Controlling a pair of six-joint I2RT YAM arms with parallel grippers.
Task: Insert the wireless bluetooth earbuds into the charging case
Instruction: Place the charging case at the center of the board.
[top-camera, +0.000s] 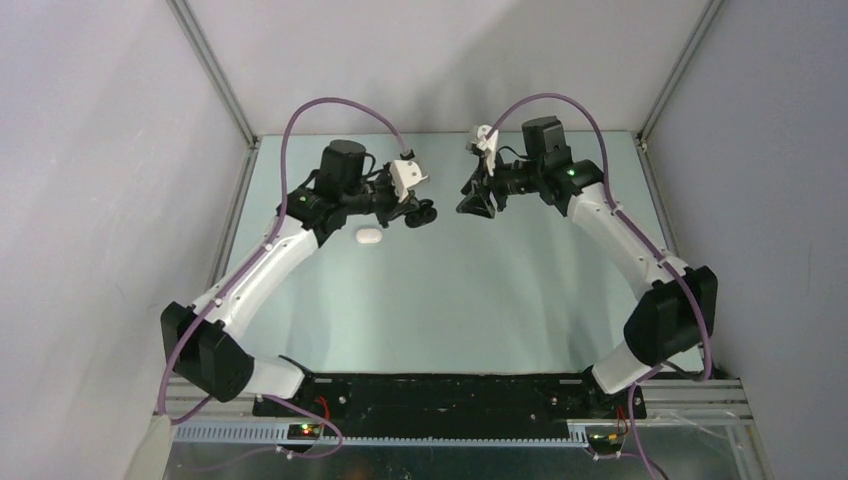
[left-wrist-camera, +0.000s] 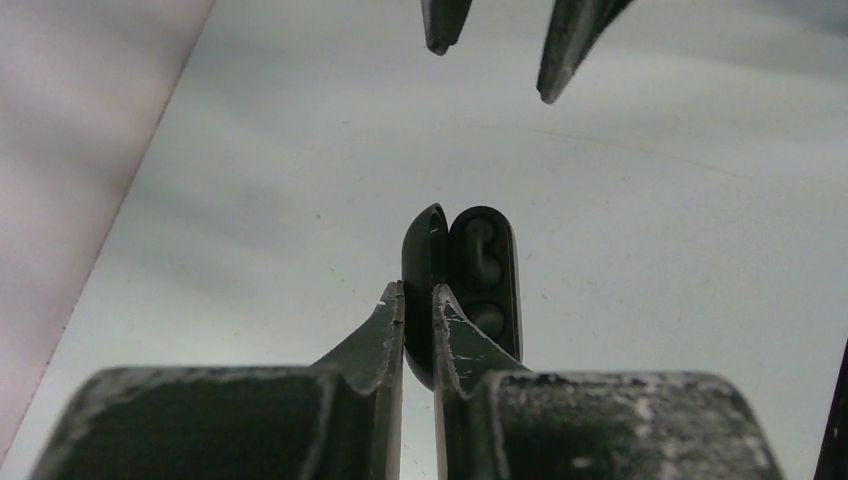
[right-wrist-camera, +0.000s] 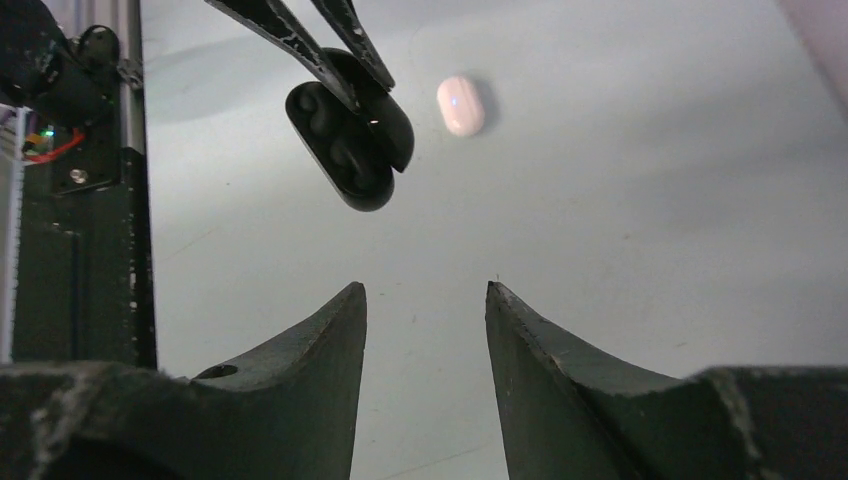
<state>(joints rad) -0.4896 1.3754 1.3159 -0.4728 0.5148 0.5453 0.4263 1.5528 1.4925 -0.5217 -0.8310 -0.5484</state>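
The left gripper (left-wrist-camera: 418, 292) held a black charging case (left-wrist-camera: 487, 270) above the pale table (top-camera: 450, 300), its two fingers (left-wrist-camera: 380, 330) pressed together on the edge of the case's swung-open lid, as seen from the left wrist camera. The case hung open with its inner face turned toward the right arm. Two dark rounded shapes (left-wrist-camera: 481, 243) sat one above the other in its wells, though whether these were black earbuds or bare sockets could not be told. Opposite it, the right gripper (right-wrist-camera: 425, 290) faced the case with its jaws spread wide and nothing between them, its tips near the case but apart from it. In the overhead view the two arms curved inward from the near edge of the table, and their grippers met near the middle of its far half. A white charging case (right-wrist-camera: 461, 105), closed, lay flat on the table just beside the left gripper, on the side toward that arm's own wrist, touched by neither gripper.
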